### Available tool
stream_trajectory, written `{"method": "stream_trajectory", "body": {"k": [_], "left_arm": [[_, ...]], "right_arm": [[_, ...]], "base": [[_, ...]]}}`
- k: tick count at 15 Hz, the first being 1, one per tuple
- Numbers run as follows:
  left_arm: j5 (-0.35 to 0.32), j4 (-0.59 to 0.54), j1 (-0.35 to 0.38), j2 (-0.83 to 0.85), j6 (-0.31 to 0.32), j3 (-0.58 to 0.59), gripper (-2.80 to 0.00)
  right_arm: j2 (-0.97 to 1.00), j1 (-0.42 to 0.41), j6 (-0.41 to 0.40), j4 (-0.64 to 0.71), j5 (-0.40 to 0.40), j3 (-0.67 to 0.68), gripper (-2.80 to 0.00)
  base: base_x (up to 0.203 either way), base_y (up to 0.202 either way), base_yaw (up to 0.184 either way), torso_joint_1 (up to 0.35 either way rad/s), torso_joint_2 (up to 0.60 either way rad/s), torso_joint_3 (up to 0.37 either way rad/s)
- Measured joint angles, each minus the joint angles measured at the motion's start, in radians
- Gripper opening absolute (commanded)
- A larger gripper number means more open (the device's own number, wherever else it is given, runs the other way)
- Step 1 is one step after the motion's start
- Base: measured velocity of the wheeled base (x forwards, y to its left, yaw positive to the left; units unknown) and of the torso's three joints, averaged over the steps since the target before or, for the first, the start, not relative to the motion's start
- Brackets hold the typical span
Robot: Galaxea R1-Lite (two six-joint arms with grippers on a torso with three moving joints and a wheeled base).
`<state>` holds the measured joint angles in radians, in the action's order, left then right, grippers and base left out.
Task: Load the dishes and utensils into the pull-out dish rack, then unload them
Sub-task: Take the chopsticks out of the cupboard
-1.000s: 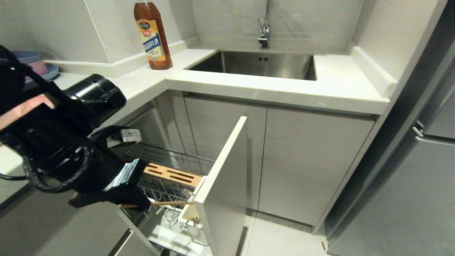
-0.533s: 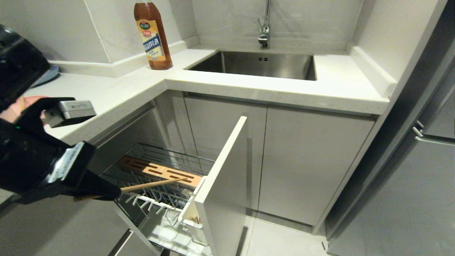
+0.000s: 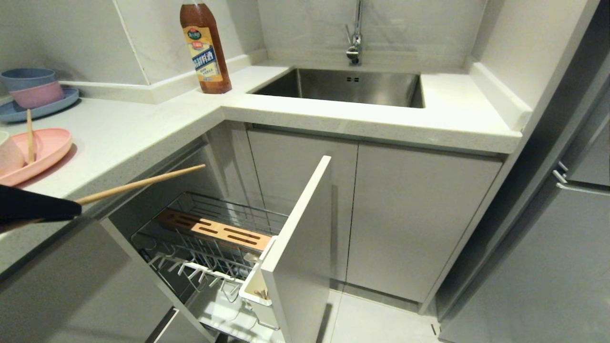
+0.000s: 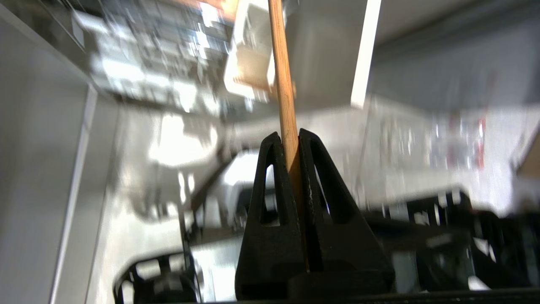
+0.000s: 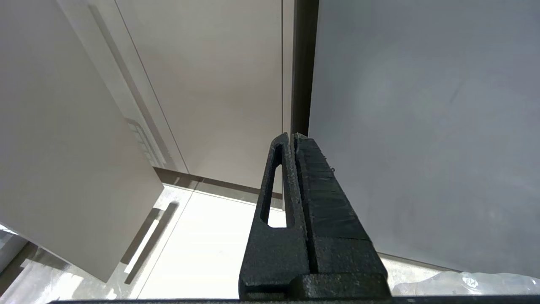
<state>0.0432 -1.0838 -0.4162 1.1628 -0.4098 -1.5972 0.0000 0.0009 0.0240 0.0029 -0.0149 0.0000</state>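
Nearest the camera, the left gripper (image 3: 71, 209) enters at the left edge of the head view, level with the counter edge. Its fingers (image 4: 270, 190) are clamped on a single wooden chopstick (image 3: 143, 183), which projects up and to the right over the open rack without touching it. The left wrist view confirms the grip: both black fingers press against the stick low on its shaft.

Below and beyond stands the pull-out dish rack (image 3: 214, 247), drawn fully out of the cabinet. Its chrome wire basket shows bare upright prongs; the slotted wooden block (image 3: 214, 231) lies across the far side, and the white utensil cup (image 3: 257, 293) sits against the inside of the tall white front panel (image 3: 298, 238). Contents of the cup cannot be made out with certainty.

On the countertop (image 3: 143, 124) to the left, the pink plate (image 3: 45, 155) lies flat with a second chopstick (image 3: 29, 136) resting on it; a pale bowl is cut off by the frame edge beside it. Further back sits a blue plate (image 3: 43, 107) carrying stacked blue and pink bowls. A brown sauce bottle (image 3: 205, 47) stands in the corner, the steel sink (image 3: 343, 85) beyond.

The right gripper (image 5: 293, 139) hangs beside the cabinet fronts above the floor, fingers pressed together, holding nothing.
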Motion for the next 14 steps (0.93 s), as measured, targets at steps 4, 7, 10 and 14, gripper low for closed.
{"method": "stream_trajectory", "body": {"k": [4, 7, 10, 14], "left_arm": [[0.190, 0.162, 0.006, -0.052, 0.000, 0.054, -2.80], [0.376, 0.352, 0.011, -0.064, 0.003, 0.137, -2.80], [0.488, 0.521, 0.062, -0.040, 0.005, 0.186, -2.80], [0.493, 0.677, 0.235, 0.068, 0.009, 0.194, -2.80]], "right_arm": [[0.000, 0.000, 0.000, 0.000, 0.000, 0.000, -2.80], [0.000, 0.000, 0.000, 0.000, 0.000, 0.000, -2.80], [0.000, 0.000, 0.000, 0.000, 0.000, 0.000, -2.80], [0.000, 0.000, 0.000, 0.000, 0.000, 0.000, -2.80]], "base": [[0.000, 0.000, 0.000, 0.000, 0.00, 0.000], [0.000, 0.000, 0.000, 0.000, 0.00, 0.000], [0.000, 0.000, 0.000, 0.000, 0.00, 0.000], [0.000, 0.000, 0.000, 0.000, 0.00, 0.000]]}}
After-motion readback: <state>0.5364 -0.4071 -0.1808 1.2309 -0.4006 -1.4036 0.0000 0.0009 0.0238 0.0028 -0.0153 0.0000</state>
